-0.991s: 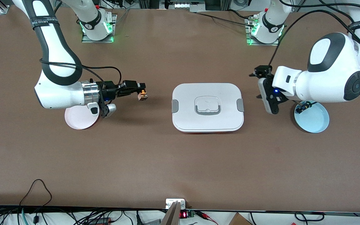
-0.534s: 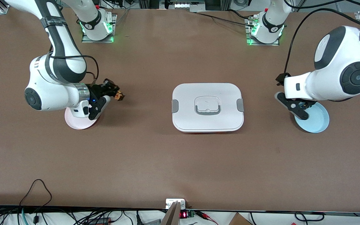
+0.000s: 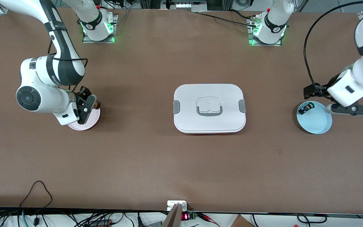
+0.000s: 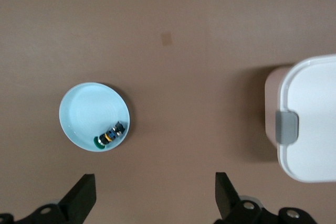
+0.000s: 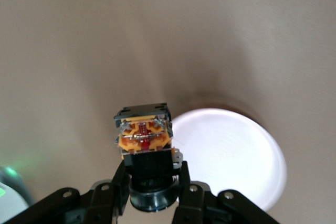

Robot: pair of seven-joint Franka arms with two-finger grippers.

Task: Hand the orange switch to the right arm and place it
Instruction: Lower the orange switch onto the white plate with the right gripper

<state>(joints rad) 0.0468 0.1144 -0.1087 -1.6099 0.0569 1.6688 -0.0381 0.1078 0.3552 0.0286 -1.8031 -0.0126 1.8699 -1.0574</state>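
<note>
Obs. Your right gripper [image 5: 152, 195] is clamped shut on the orange switch [image 5: 144, 135], with the fingers [image 5: 119, 182] pinching the black collar and the tan-orange rear block pointing away from the wrist. In the front view the switch is mostly hidden by the right gripper [image 3: 88, 105], which hangs over the edge of the pink dish [image 3: 85, 121].

Handling, judged. The switch looks light, rigid and hard-shelled, so it won't deform under the grip. The round collar could pivot between slim fingers, though, so avoid quick wrist turns. The collar is the sensible hold, since it leaves the blocky rear free to meet the dish first. It seems unlikely to be fragile over a short drop, but it may roll on its cap.

Room. In the right wrist view the pink dish [image 5: 231, 156] lies just beside and below the held switch, not squarely under it. You would need a small shift over the dish before lowering. The dish rim is low, so it gives little to snag on.

Farther off. The white lidded box [image 3: 209, 108] sits at mid-table, well apart from this gripper, with bare table between.

Farthest. Your left gripper [image 4: 152, 192] waits with its fingers spread wide and empty, over the table near the blue dish [image 3: 318, 124]. That dish holds the green-capped switch [image 3: 305, 108].
</note>
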